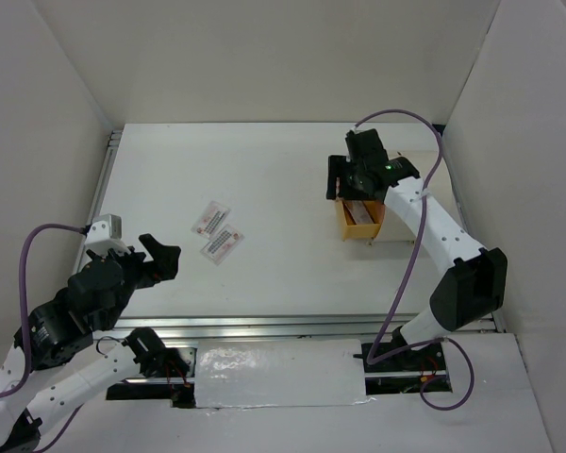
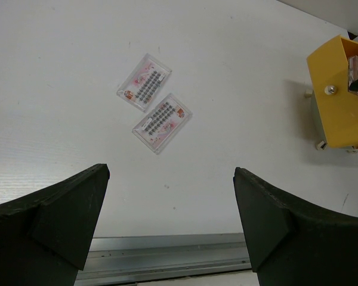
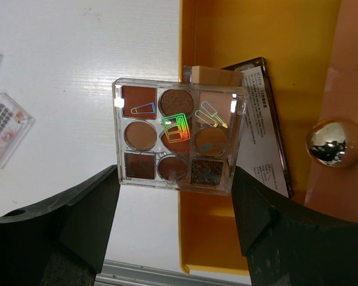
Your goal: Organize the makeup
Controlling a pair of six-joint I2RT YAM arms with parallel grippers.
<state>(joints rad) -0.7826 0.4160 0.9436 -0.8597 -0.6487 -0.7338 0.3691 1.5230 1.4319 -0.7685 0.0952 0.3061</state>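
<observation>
Now, the white table [image 1: 292,160] carries an orange drawer [image 1: 362,226] toward its far right corner. Over the drawer's left rim, the right gripper [image 3: 176,196] clamps an eyeshadow palette [image 3: 178,136]. The left gripper [image 2: 170,196] gapes wide, empty, at the near left edge. Two packets [image 2: 161,122] lie left of centre, just beside each other.

**Left pincer spread wide, right pincer clamped**

The left arm [image 1: 71,316] is folded low at the near left. Its wrist tilts forward and down, and its pincer [image 2: 170,179] is empty, with the jaws spread as wide as they go. The right arm [image 1: 434,226] stretches out to the far right with its wrist bent downward. Its pincer [image 3: 174,182] grips an eyeshadow palette [image 3: 176,134] by two opposite edges.
</observation>
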